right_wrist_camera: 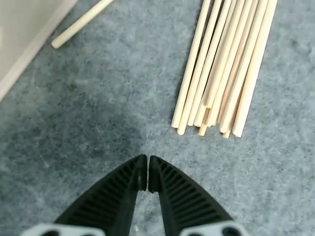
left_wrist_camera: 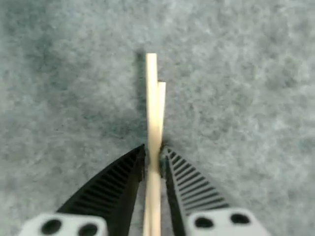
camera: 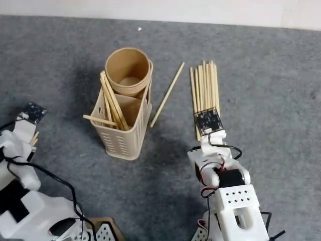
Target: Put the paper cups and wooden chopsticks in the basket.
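Soft, even light covers the grey carpet-like worktop [camera: 271, 125]; the beige slotted plastic basket [camera: 120, 141] throws faint shadows, and a thin one hugs the pale wooden chopsticks [left_wrist_camera: 152, 113].

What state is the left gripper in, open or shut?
Shut. The left gripper clamps two chopsticks, its jaws tight against them on both sides.

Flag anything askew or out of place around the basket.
One wooden chopstick lies crosswise in the beige slotted plastic basket, poking out sideways over its rim. Another single chopstick lies alone on the grey carpet beside the basket, apart from the loose bundle of chopsticks.
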Available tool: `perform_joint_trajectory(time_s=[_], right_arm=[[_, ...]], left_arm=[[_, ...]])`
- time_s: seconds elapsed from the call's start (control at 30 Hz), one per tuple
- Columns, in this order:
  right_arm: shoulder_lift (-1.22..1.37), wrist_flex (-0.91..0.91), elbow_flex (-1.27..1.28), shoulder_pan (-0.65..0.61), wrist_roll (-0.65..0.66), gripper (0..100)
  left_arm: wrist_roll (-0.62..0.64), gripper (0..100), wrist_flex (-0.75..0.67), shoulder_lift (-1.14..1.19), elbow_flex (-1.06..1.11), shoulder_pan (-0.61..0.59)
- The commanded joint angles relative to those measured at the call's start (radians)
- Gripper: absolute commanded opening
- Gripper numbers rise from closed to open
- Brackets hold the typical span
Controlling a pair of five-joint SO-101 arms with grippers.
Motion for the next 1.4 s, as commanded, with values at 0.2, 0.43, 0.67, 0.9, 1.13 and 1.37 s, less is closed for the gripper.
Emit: perform_joint_trajectory(time_s=[0.2,0.43,0.67,0.9,1.13,1.37], right_arm=[[-0.013,-0.010,-0.005,0.001,-0.002,2.7],[-0.013,-0.010,-0.005,0.001,-0.002,2.7],[-0.013,-0.010,-0.005,0.001,-0.002,2.7],[-0.013,-0.010,-0.005,0.001,-0.002,2.7],[-0.013,-0.010,-0.005,0.001,-0.002,2.7],[-0.013,-0.012,-0.005,0.001,-0.002,2.7]], left_arm=[[-0.049,4,-0.054,0.131,-0.005,-0.025],[-0.091,0,-0.032,0.332,-0.128,-0.005],[-0.028,0,0.299,0.214,-0.404,0.025],[0.132,0,0.600,-0.058,-0.587,0.197],[0.471,0,0.750,-0.314,-0.868,0.444],[0.891,0,0.746,-0.486,-1.254,0.722]])
